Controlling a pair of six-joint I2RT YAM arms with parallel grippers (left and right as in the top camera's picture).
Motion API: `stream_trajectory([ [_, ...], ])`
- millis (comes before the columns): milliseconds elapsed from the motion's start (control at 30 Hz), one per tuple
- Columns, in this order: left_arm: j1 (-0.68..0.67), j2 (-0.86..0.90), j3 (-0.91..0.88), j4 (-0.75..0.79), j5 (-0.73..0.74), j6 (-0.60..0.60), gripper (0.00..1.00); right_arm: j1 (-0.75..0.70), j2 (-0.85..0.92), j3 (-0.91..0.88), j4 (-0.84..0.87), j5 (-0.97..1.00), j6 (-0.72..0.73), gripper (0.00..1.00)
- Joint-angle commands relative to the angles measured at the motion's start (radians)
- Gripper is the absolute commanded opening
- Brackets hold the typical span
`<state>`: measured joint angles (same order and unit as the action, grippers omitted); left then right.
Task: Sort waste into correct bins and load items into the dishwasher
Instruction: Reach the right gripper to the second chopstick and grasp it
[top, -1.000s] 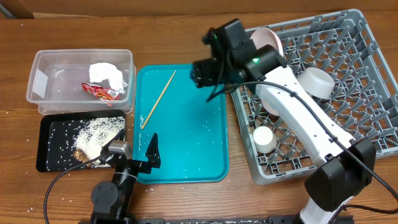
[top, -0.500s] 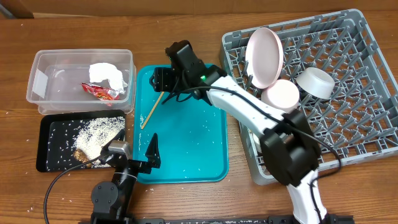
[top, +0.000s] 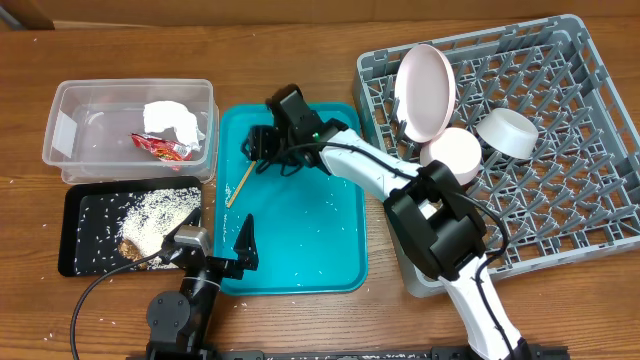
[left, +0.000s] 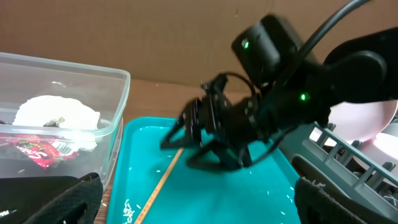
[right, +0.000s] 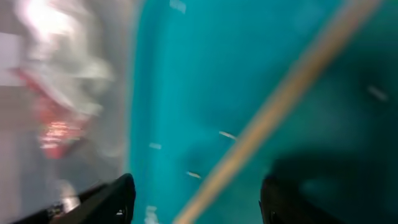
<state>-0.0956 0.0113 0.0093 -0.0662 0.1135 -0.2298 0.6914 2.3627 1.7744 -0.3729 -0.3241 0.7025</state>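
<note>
A wooden chopstick (top: 241, 182) lies on the teal tray (top: 300, 240). It also shows in the left wrist view (left: 163, 186) and, blurred, in the right wrist view (right: 273, 106). My right gripper (top: 260, 145) is open and low over the chopstick's upper end; its fingers (right: 196, 199) straddle the stick. My left gripper (top: 215, 250) is open and empty at the tray's front left edge. The clear tub (top: 70, 150) holds the red wrapper (top: 160, 148) and white napkin (top: 172, 120). The black tray (top: 80, 250) holds rice and scraps (top: 158, 218). The grey rack (top: 580, 160) holds a plate (top: 425, 88) and two bowls (top: 455, 152), (top: 508, 132).
A few rice grains (left: 130, 205) lie scattered on the teal tray. The right arm (top: 370, 175) stretches from the rack's front across the tray's upper half. Bare wooden table lies behind the tub and tray.
My right gripper has swung from the rack leftward across the teal tray and come down over the chopstick's upper end. The left arm has not moved.
</note>
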Motion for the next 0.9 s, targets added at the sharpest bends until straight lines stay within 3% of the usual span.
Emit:
stream_trajectory([
  [0, 0.005, -0.007, -0.005, 0.0, 0.007, -0.002, 1.0, -0.002, 0.011, 0.016, -0.078, 0.119, 0.008, 0.63],
  [133, 0.005, -0.007, -0.005, 0.0, 0.007, -0.002, 1.0, -0.006, 0.006, 0.021, -0.186, 0.12, 0.008, 0.57],
  [367, 0.005, -0.007, -0.005, 0.0, 0.007, -0.002, 1.0, 0.002, -0.017, 0.074, -0.192, 0.149, -0.031, 0.54],
  [467, 0.005, -0.007, -0.005, 0.0, 0.007, -0.002, 1.0, 0.028, -0.017, 0.074, -0.047, 0.08, -0.204, 0.59],
  [867, 0.005, -0.007, -0.005, 0.0, 0.007, -0.002, 1.0, 0.055, 0.022, 0.072, 0.146, 0.088, -0.205, 0.63],
])
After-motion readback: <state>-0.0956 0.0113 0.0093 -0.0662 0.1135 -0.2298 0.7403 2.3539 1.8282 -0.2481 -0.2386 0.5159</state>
